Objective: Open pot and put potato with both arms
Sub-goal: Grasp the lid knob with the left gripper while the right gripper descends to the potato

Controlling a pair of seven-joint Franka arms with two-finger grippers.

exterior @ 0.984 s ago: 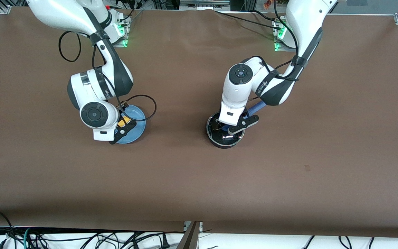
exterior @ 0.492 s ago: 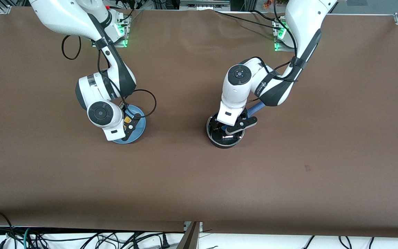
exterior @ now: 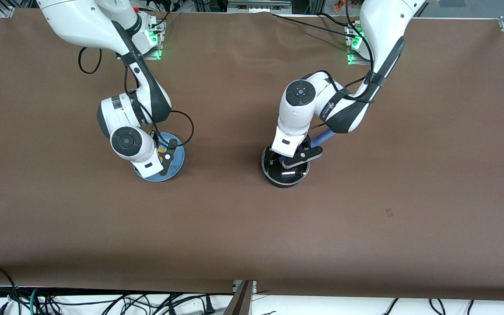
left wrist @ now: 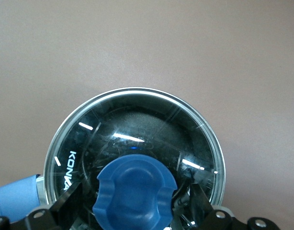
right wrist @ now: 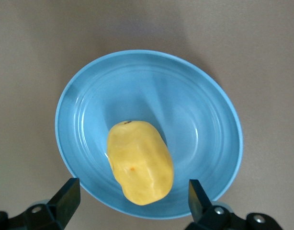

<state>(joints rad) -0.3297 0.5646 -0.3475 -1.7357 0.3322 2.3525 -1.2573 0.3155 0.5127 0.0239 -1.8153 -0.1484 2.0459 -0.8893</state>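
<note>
- The pot (exterior: 285,169) stands on the brown table (exterior: 252,227) near the middle, toward the left arm's end; its glass lid (left wrist: 137,139) is on and closed.
- The pot's blue handle (exterior: 322,139) points toward the left arm's base, partly hidden under the arm.
- The left gripper (exterior: 293,156) is low over the lid. In the left wrist view its fingers (left wrist: 65,208) stand spread on either side of the blue knob (left wrist: 134,191), with a visible gap on each side; no contact with the knob is evident. Condition: open, gripping nothing.
- The light-blue plate (exterior: 177,164) lies on the table toward the right arm's end, well apart from the pot and about level with it in distance from the front camera.
- The potato (right wrist: 140,162) lies in the plate, yellow and oval, off centre, close to the plate's rim.
- The right gripper (exterior: 164,154) hovers directly over the plate. In the right wrist view its fingers (right wrist: 65,197) stand wide apart, one to each side of the potato and clear of it. Condition: open, gripping nothing.
- A black cable (exterior: 182,127) loops from the right arm above the plate.
</note>
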